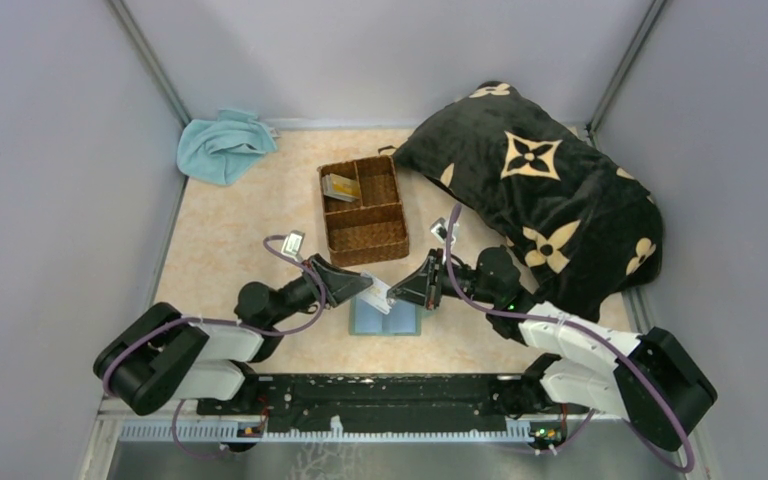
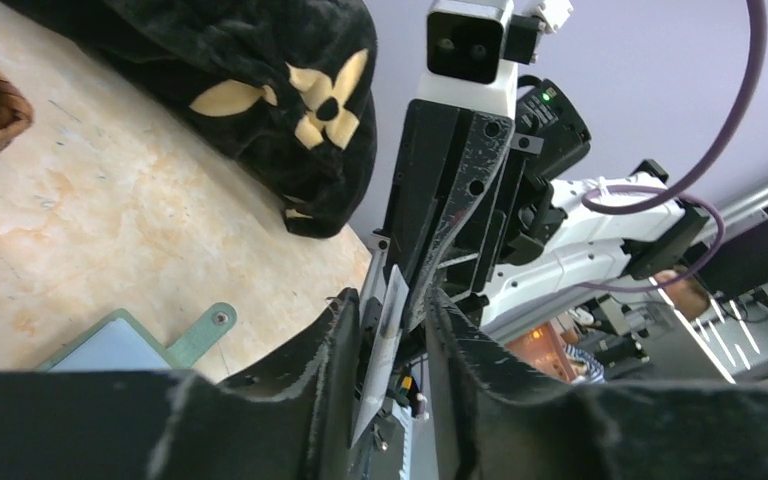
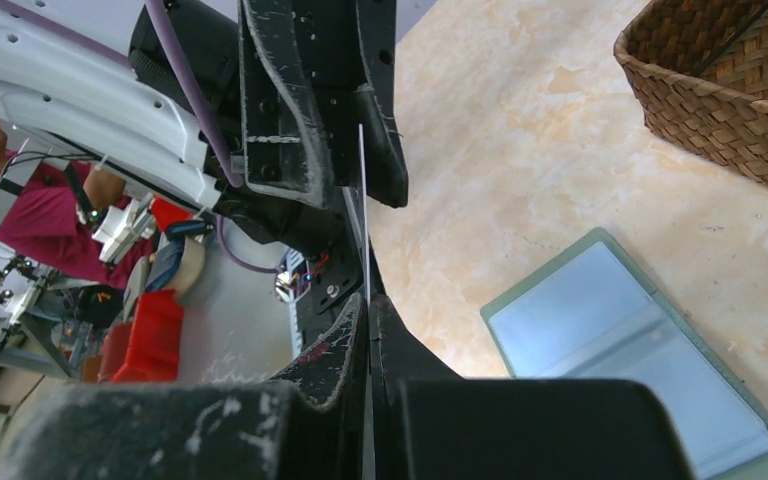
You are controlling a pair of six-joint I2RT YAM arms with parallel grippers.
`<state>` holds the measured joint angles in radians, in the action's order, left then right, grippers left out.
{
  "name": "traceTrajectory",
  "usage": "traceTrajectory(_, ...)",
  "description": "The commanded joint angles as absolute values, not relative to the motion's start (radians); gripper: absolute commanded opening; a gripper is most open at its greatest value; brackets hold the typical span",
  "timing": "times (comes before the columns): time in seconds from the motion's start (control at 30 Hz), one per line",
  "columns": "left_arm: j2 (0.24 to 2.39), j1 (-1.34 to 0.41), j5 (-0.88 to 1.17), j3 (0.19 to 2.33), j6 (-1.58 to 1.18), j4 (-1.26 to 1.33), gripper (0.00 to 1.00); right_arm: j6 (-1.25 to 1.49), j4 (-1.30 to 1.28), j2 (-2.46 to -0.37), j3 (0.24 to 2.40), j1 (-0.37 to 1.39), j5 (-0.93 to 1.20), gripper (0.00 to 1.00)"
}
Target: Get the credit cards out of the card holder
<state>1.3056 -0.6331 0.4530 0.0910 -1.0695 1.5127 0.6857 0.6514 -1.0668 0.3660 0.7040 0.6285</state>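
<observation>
Where the arms meet in the top view, a credit card (image 1: 378,291) is held above the open card holder (image 1: 387,320) on the table (image 1: 240,250), just before the basket (image 1: 363,235); finger contact is too small to judge. Other cards (image 1: 340,187) are seen in the basket's rear left compartment.

Left wrist view: the left gripper (image 2: 392,312) is spread around the credit card (image 2: 385,340); contact cannot be told.

Right wrist view: the right gripper (image 3: 368,320) is pinched on the edge-on credit card (image 3: 363,200); the card holder (image 3: 620,350) is cut off by the frame.

Beige table (image 1: 240,240) bears a wicker basket (image 1: 368,258), blue towel (image 1: 220,147), black cushion (image 1: 540,190) and card holder (image 1: 388,320) (lying open)
</observation>
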Motion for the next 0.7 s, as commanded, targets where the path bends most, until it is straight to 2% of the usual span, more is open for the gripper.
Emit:
traceTrajectory(0.0,1.318,-0.637,0.543,0.124,-1.063,1.735,0.39,0.663,0.676,-1.034,0.385,0.7,0.667,0.0)
traceTrajectory(0.13,1.325,-0.637,0.539,0.092,-1.073,1.766,0.28,0.646,0.643,-1.011,0.397,0.697,0.66,0.0)
traceTrajectory(0.47,1.258,-0.635,0.496,0.043,-1.046,1.714,0.28,0.636,0.609,-0.991,0.402,0.685,0.658,0.0)
traceTrajectory(0.57,1.229,-0.635,0.479,0.039,-1.033,1.68,0.21,0.637,0.61,-0.989,0.4,0.683,0.659,0.0)
traceTrajectory(0.67,1.199,-0.636,0.467,0.041,-1.023,1.636,0.04,0.638,0.611,-0.989,0.396,0.683,0.66,0.0)
